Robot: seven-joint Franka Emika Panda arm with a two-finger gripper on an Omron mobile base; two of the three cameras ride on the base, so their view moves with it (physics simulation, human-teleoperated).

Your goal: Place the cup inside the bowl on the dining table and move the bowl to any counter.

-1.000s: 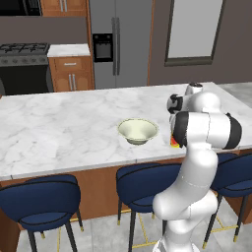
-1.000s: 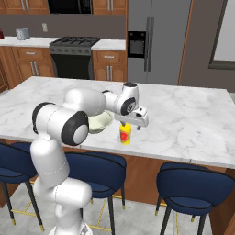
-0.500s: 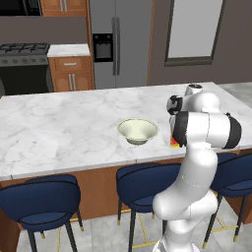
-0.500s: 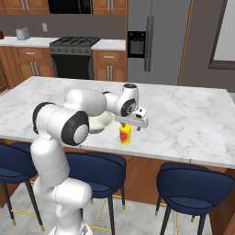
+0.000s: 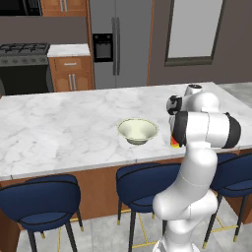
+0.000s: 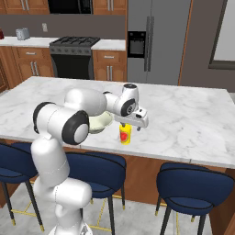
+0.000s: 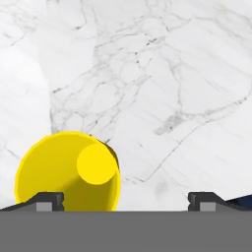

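The hand (image 6: 125, 123) hangs just above the cup (image 6: 125, 133), pointing straight down at the table (image 6: 193, 119), with its jaws spread wide and nothing between them. Seen along the hand, the two dark fingertips (image 7: 49, 201) stand far apart at the bottom of the picture; the cup (image 7: 69, 172) sits low on the left side, its yellow rim close to the left fingertip, so the cup lies off to one side of the gap and not midway between the tips. Whether that fingertip touches the rim cannot be told.

The cup stands upright on the white marble table near its near edge, its red patch facing the stools. From the left base view only a small red and yellow bit of the cup (image 5: 174, 141) shows beside the arm's dark elbow joint.

The bowl (image 5: 138, 131) stands upright on the table to the left of the cup, near it but apart. In the right base view the arm's white forearm covers part of the bowl (image 6: 102, 123).

Navy stools (image 6: 195, 186) stand along the table's near side. Beyond the table, a steel fridge (image 5: 117, 42) and a black stove (image 6: 73, 56) stand against the far wall.
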